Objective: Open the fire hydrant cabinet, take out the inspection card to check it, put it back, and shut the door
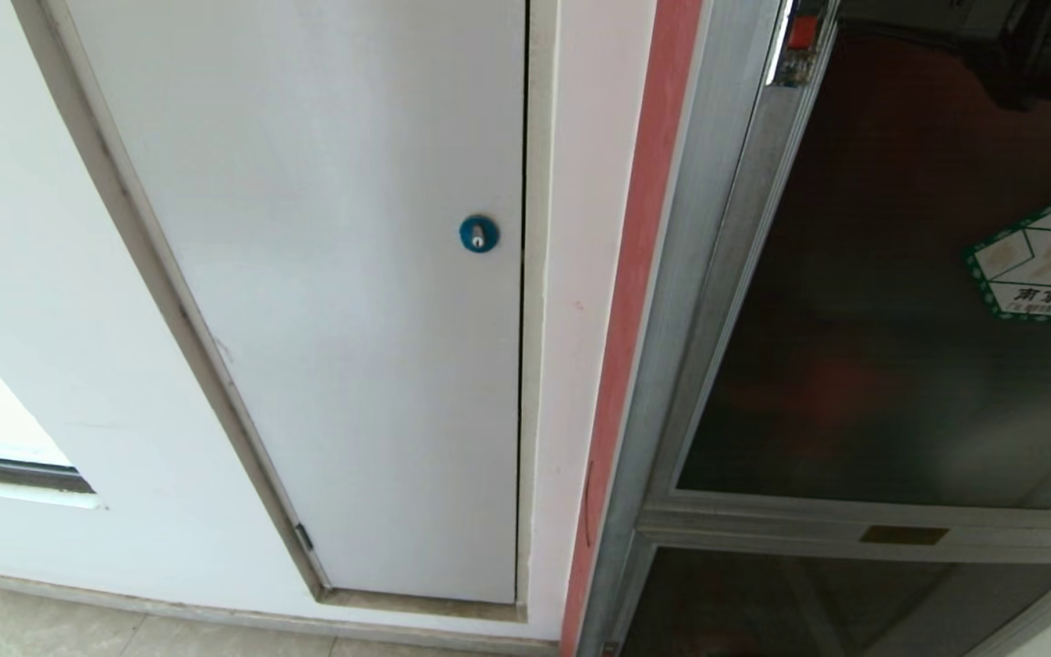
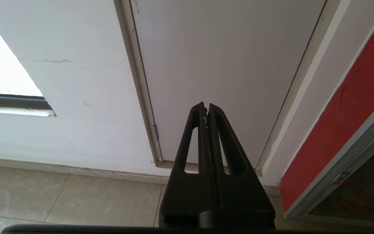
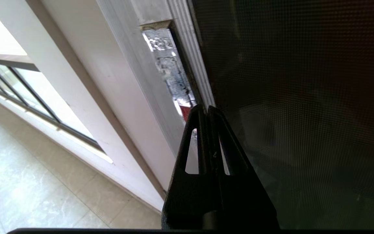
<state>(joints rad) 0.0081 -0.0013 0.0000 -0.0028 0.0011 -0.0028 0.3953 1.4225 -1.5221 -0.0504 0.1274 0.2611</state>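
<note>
Right gripper [image 3: 205,109], its fingers clenched together on nothing, has its tips just beside the small red latch [image 3: 185,112] at the silver edge of the door [image 3: 304,107]. That dark glass door, with its green-bordered hexagonal sticker [image 1: 1045,260], sits within the frame of the fire hydrant cabinet [image 1: 671,301]. Left gripper [image 2: 206,107], also clenched and empty, points at the white panel [image 1: 325,274] with the round blue lock [image 1: 478,234], on the far side of the cabinet's red edge from the door. No inspection card shows.
</note>
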